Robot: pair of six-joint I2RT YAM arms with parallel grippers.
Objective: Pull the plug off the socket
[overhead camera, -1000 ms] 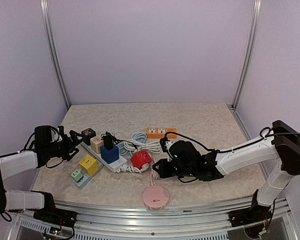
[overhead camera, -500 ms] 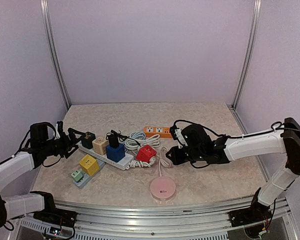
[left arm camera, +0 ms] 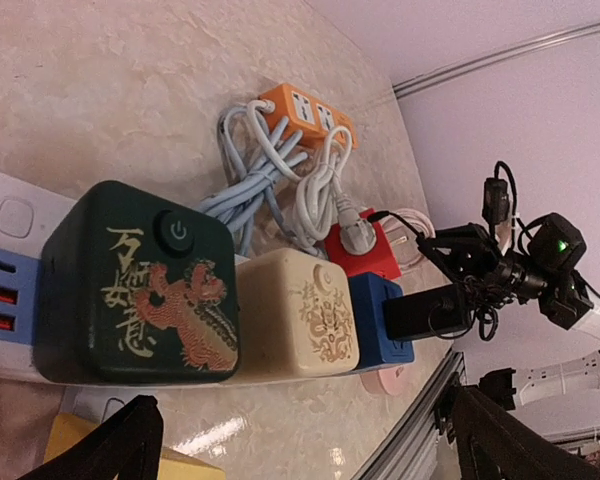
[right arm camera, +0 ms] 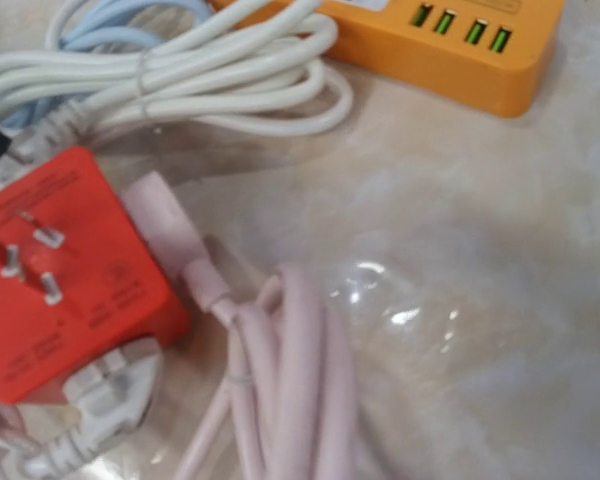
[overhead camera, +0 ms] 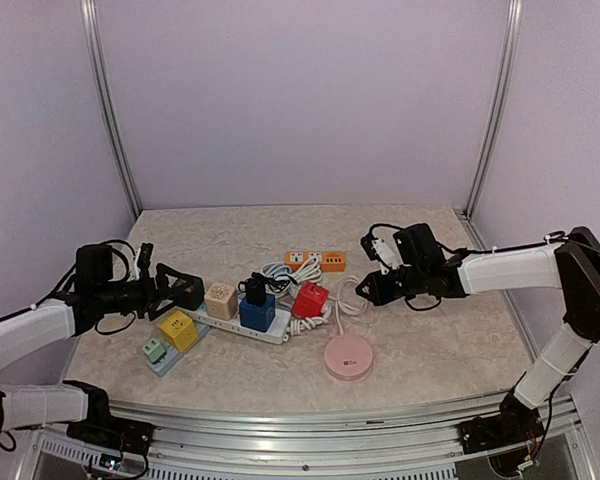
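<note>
The marbled surface [overhead camera: 430, 335] carries everything, and the white power strip [overhead camera: 277, 333] lying slantwise on it serves as the marker here. The right arm [overhead camera: 500, 268] has swung away from the strip's right end toward the far right. The strip and the clutter around it have slid rightward with it, the pink disc [overhead camera: 348, 357] included. The left arm [overhead camera: 30, 328] has followed the strip in at its left end.

The left end effector [overhead camera: 158, 285] is spread wide, lined up on the strip's left end and, as far as I can tell, just short of contact. The right end effector [overhead camera: 370, 292] is pressed together, off beyond the strip's right end past the red cube [overhead camera: 311, 298]. Whether it pinches the pink cable [right arm camera: 300, 380] cannot be told.

The dark cube plug [overhead camera: 187, 290], which looks to be the target, sits in the strip's leftmost socket. The cream cube [overhead camera: 219, 299] and blue cube [overhead camera: 257, 313] follow along the strip.

Nothing has come out yet. The approach looks almost finished, so closing on the cube and drawing it straight off should come next. The light strip may lift along with it.
</note>
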